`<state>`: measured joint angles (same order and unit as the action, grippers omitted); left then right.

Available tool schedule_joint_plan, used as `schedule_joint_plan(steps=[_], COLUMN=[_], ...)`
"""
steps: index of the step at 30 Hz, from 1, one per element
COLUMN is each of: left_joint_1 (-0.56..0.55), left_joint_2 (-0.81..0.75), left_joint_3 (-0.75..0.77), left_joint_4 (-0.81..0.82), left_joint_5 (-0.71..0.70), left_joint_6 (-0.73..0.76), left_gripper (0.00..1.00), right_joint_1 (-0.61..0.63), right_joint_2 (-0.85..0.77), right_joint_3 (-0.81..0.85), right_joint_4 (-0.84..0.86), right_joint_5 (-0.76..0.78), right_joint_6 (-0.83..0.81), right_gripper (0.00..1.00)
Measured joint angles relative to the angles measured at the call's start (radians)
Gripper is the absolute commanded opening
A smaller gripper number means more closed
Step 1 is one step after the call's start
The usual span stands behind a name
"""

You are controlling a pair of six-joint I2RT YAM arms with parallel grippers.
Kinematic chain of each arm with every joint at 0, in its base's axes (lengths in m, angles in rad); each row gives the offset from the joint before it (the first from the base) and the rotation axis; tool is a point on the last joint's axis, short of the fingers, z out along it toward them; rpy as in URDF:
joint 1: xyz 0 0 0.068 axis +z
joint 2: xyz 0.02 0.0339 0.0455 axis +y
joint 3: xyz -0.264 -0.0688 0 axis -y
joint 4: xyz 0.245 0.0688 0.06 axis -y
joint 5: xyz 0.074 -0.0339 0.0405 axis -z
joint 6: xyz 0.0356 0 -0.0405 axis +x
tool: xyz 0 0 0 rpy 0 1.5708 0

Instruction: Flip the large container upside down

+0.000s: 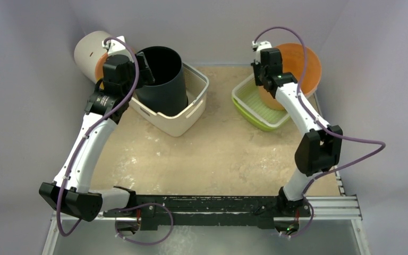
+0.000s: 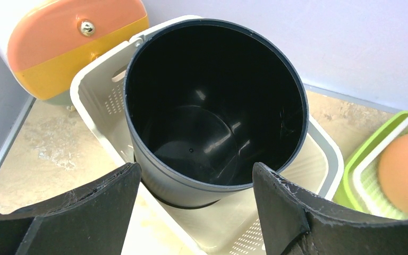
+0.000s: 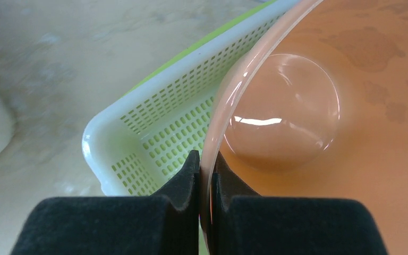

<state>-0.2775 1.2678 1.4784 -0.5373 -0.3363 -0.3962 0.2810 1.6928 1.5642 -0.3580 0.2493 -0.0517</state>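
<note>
At the bottom of the top view, the two arm bases sit at the near edge of the sandy bench (image 1: pixel 218 154). Each arm reaches up the frame, one on the left side and one on the right.

The left fingers (image 1: pixel 144 70) are spread wide and hold nothing. In the left wrist view they frame the black bucket (image 2: pixel 212 106), which is just ahead of them. No touch between them and the bucket shows. The black bucket stands upright with its mouth up, inside a white basket (image 1: pixel 183 125) in the upper left part of the bench. The bucket looks bare inside.

The right fingers (image 3: pixel 206 169) are squeezed together on the thin rim of the orange bowl (image 3: pixel 324 133), one finger inside the bowl and one outside. The orange bowl sits mouth up at the upper right of the bench, resting in a green basket (image 1: pixel 259 123) with lots of little holes. The bowl sticks out past the far edge of that basket.

Farthest away, in the upper left corner, a white tube with an orange end (image 1: pixel 87 50) lies just behind the white basket.
</note>
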Motion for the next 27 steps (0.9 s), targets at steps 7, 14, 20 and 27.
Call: schedule_joint_plan(steps=[7,14,20,27], left_joint_1=[0.0,0.0,0.0,0.0], left_joint_2=[0.0,0.0,0.0,-0.002], left_joint_3=[-0.02,-0.043,-0.053,-0.054], left_joint_4=[0.018,0.021,0.024,0.027], left_joint_5=[0.0,-0.001,-0.001,-0.008], left_joint_6=[0.015,0.023,0.023,0.023], left_gripper=[0.77,0.77,0.77,0.77], right_joint_1=[-0.15,-0.163,-0.164,-0.158], right_joint_2=[0.17,0.264,0.242,0.103], right_joint_3=[0.14,0.231,0.23,0.217], right_joint_4=[0.069,0.077,0.06,-0.025], right_joint_5=[0.059,0.119,0.107,0.058], right_joint_6=[-0.037,-0.084,-0.081,-0.045], right_gripper=[0.0,0.0,0.0,0.0])
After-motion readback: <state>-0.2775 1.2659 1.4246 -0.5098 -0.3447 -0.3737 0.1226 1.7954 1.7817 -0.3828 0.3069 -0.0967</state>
